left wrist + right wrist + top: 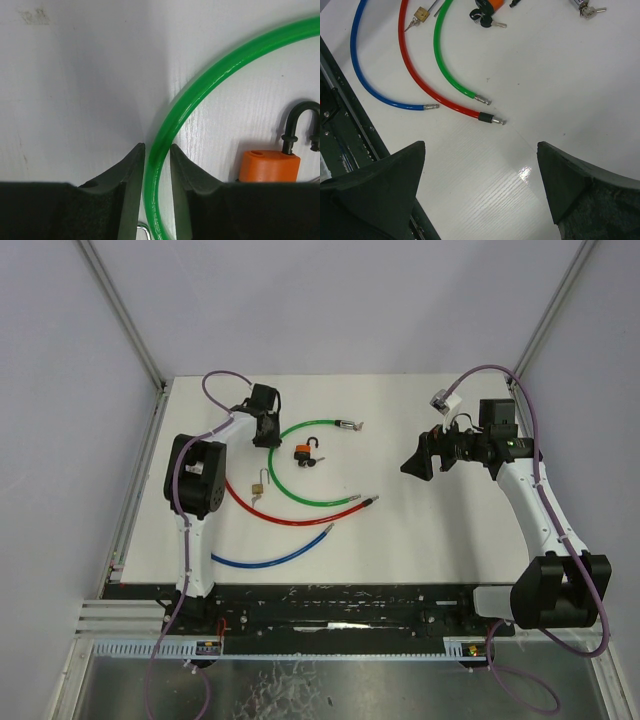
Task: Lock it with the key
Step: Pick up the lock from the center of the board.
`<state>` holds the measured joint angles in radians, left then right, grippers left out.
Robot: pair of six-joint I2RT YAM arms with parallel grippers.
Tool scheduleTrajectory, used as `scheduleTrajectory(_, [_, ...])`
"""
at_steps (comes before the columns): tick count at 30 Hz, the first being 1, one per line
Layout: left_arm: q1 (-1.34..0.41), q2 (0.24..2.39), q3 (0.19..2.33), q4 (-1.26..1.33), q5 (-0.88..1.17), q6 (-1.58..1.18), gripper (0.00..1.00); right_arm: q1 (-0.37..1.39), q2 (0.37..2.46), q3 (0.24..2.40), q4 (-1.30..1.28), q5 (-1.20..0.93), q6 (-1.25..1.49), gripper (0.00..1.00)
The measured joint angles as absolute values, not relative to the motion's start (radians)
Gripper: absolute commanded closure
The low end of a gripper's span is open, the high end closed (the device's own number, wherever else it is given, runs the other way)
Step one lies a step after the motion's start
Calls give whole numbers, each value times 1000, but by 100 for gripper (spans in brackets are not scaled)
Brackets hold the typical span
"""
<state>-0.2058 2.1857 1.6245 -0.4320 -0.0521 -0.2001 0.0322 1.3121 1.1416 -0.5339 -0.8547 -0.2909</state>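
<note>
Orange padlock (303, 453) lies near the middle of the bench (450, 530) inside the green cable (164, 131) loop. Its shackle looks unlatched and the key (316, 462) lies loose at its 4 o'clock, so locking seems not yet begun. Its long axis runs 6 to 12 o'clock, shackle toward 12. Left jaws narrowly straddle the cable; whether they pinch it cannot be told. Right jaws gape wide and empty at 3 o'clock.

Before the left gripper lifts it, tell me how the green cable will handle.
Likely bendy: the green cable lies in a smooth arc, so its ends should droop. Its glossy sheath may slide in the left gripper, whose fingers straddle it.
</note>
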Motion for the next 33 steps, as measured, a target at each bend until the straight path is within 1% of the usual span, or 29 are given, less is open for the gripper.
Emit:
scheduleTrajectory(3, [-206,2190,1625,-436,-54,-200,71,33,1312,1142,-534,-855,-291,0])
scheduleTrajectory(9, [-207,2196,1634,-446,-72,-197,72,33,1312,1142,-534,-855,-292,0])
scheduleTrajectory(12, [-209,2200,1641,-449,-79,-195,78,33,1312,1142,-534,-855,-292,0])
scheduleTrajectory(16, [-210,2202,1643,-449,-79,-185,92,33,1312,1142,-534,-855,-293,0])
scheduleTrajectory(19, [-211,2202,1644,-450,-79,-177,100,33,1312,1142,-534,-855,-293,0])
scheduleTrajectory(27, [-211,2170,1644,-448,-94,-180,100,35,1336,1142,-523,-884,-281,0])
scheduleTrajectory(30, [-219,2101,1613,-429,-95,-181,100,39,1354,1138,-506,-893,-268,0])
scheduleTrajectory(33, [-231,1980,1555,-405,-101,-179,100,42,1358,1113,-463,-919,-237,0])
